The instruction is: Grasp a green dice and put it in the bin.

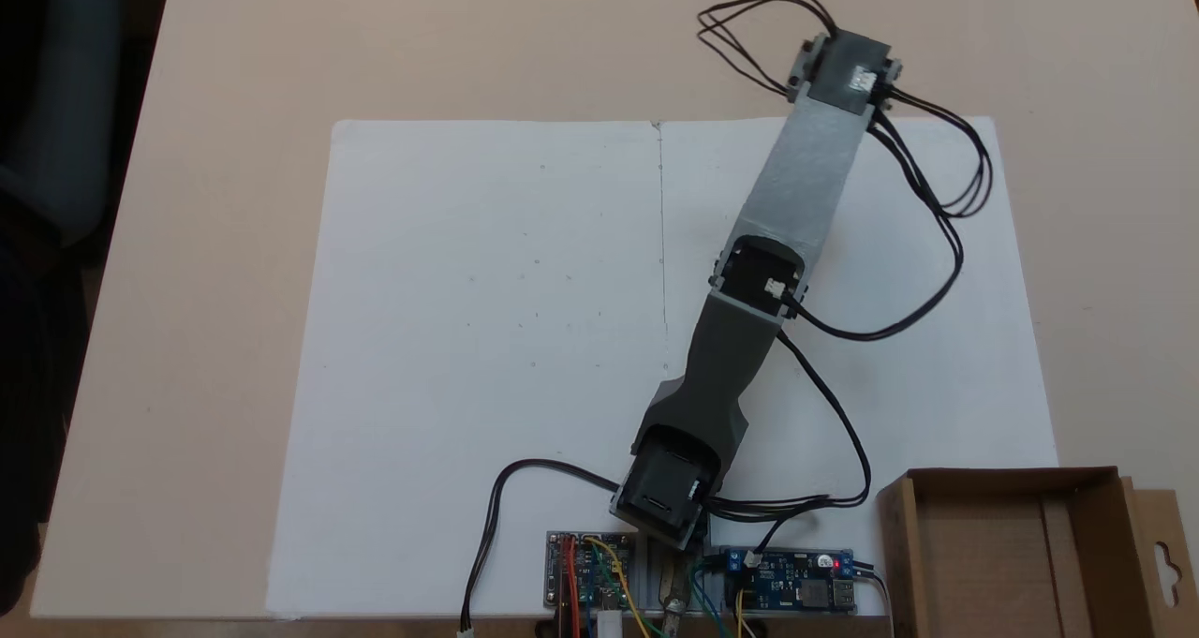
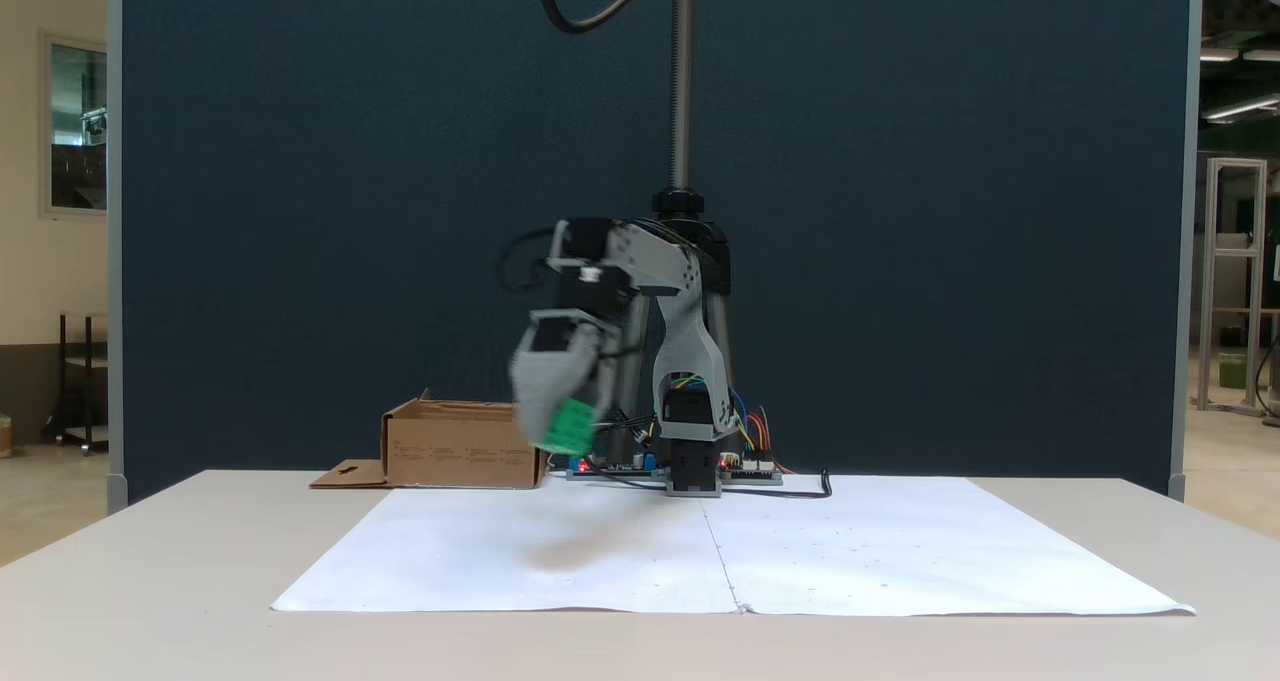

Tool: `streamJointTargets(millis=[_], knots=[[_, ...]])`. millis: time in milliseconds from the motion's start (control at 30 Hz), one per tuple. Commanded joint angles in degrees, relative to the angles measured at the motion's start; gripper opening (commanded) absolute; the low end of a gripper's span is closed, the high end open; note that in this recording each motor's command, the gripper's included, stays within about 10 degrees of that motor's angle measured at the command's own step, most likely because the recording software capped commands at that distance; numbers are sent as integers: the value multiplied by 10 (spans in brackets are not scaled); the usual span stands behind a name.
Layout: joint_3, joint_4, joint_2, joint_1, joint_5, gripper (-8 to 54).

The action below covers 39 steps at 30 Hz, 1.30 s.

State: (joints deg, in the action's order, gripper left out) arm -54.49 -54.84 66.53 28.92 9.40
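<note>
Hanging bent over the white sheet (image 2: 700,561), your gripper (image 2: 562,429) grips the green dice (image 2: 570,426) (blurred), raised above the paper, the cardboard bin (image 2: 455,451) near

We can't read any text: faint print lines on the bin's (image 2: 462,448) front wall are too small, and the circuit boards (image 1: 791,582) carry no legible markings.

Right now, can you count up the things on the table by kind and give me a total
Green dice, held in the claw above the paper: 1
Cardboard bin: 1
White paper sheets: 2
Circuit boards at the arm's base: 2
Total: 6
</note>
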Motion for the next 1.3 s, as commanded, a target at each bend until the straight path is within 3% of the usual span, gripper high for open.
streamJointTargets(millis=[0,300,600,1267], knots=[[33,-46,65,60,-21,119],[33,-104,164,328,-136,119],[33,-108,167,551,-252,119],[29,-46,34,777,-410,119]])
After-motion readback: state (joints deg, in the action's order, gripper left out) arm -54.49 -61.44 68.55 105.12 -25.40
